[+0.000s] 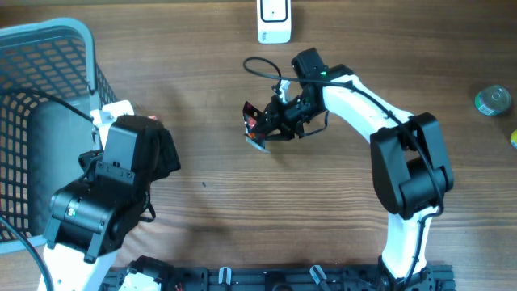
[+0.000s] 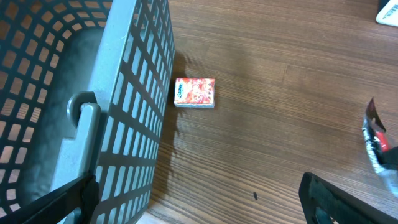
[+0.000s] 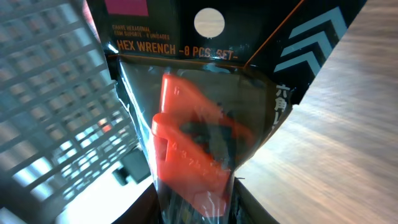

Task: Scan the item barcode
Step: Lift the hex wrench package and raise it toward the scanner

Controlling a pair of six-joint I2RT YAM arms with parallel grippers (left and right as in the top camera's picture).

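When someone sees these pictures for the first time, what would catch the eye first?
First, the black hex wrench pack with its orange holder, held by the right gripper in the middle of the scene. Next, the big grey plastic mesh basket at the left, with a small red-orange box lying just outside its wall.

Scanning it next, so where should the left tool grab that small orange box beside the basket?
Come straight down from above and pinch the small orange box across its two long edges. It lies flat on the table, and one short end sits close to the basket wall, leaving little finger room there.
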